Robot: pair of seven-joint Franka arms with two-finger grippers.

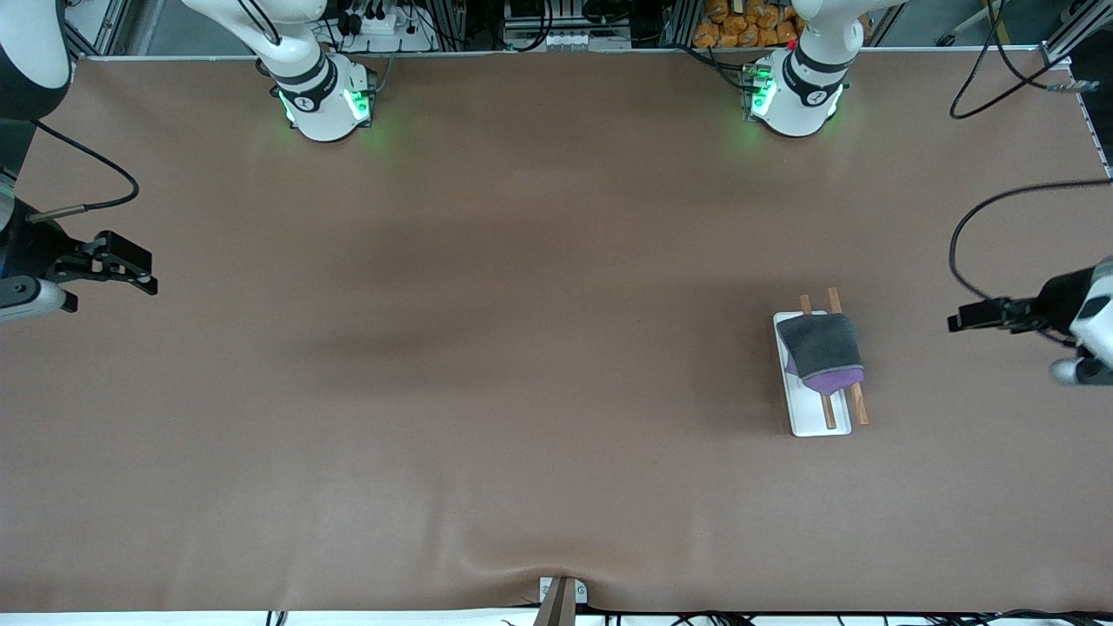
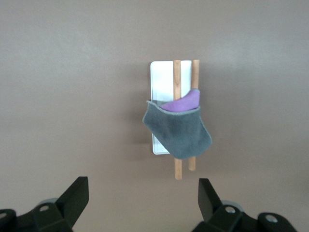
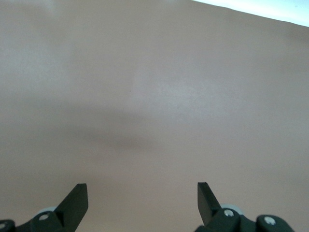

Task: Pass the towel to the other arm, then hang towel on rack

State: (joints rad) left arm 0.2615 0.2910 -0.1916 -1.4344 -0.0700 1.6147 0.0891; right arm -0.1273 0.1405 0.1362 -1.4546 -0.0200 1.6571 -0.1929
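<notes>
The dark grey towel (image 1: 821, 345) with its purple underside showing hangs draped over the two wooden bars of the rack (image 1: 816, 416), which stands on a white base toward the left arm's end of the table. In the left wrist view the towel (image 2: 179, 131) lies over the rack (image 2: 161, 82). My left gripper (image 1: 956, 320) is open and empty, up in the air beside the rack, apart from it; it also shows in its own wrist view (image 2: 143, 200). My right gripper (image 1: 143, 271) is open and empty over bare table at the right arm's end, seen too in the right wrist view (image 3: 142, 203).
The brown table mat (image 1: 487, 348) covers the whole table. A small metal bracket (image 1: 561, 596) sits at the table edge nearest the front camera. Black cables (image 1: 991, 217) trail near the left arm.
</notes>
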